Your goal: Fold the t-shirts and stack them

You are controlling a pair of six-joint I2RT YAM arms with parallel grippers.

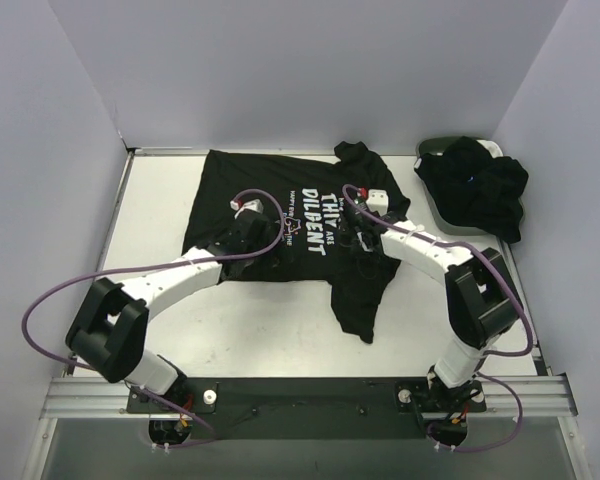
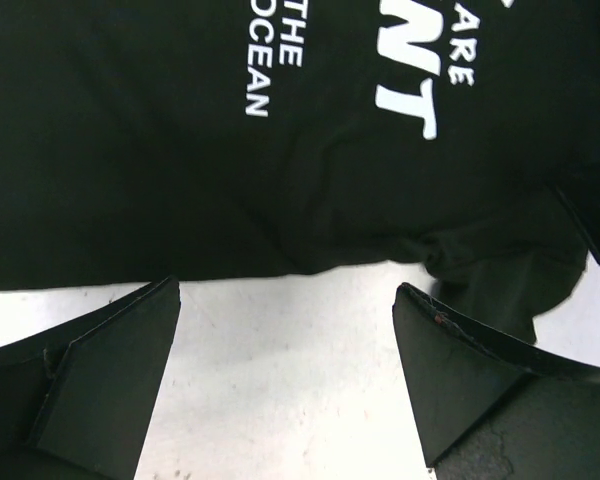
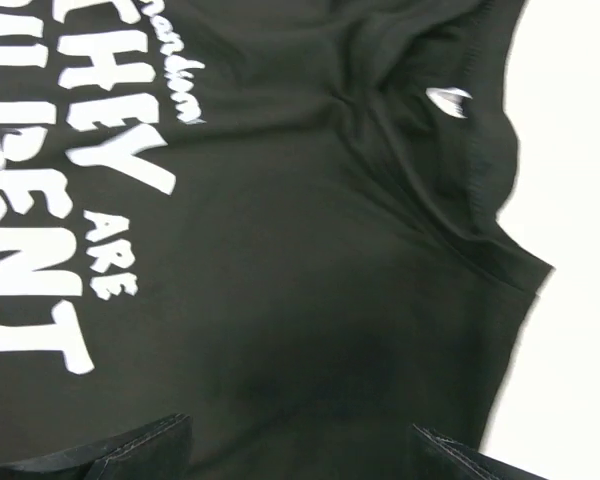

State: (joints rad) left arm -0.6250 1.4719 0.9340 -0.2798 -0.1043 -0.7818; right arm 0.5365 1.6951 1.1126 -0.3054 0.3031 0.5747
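top external view: the printed black t-shirt (image 1: 260,190) lies spread at the far middle of the bench (image 1: 270,330). left fingers (image 2: 110,360) and right fingers (image 3: 150,445) gape wide, empty. soft, limp cloth; probably best pinched at its hem.

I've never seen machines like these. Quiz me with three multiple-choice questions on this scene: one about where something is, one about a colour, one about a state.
1. Where is the heap of dark clothes?
A. In the basket at the table's far right corner
B. Under the left arm
C. Between the arms' bases

2. What colour is the lettering on the spread-out shirt?
A. Red
B. White
C. Yellow

3. How do the left gripper's jaws stand?
A. Shut on a sleeve
B. Open, holding nothing
C. Shut on a white cloth

Answers: 1 A, the top view shows the heap spilling over the basket there. 2 B, white letters on black cloth. 3 B, its fingers stand wide apart with bare table between them.
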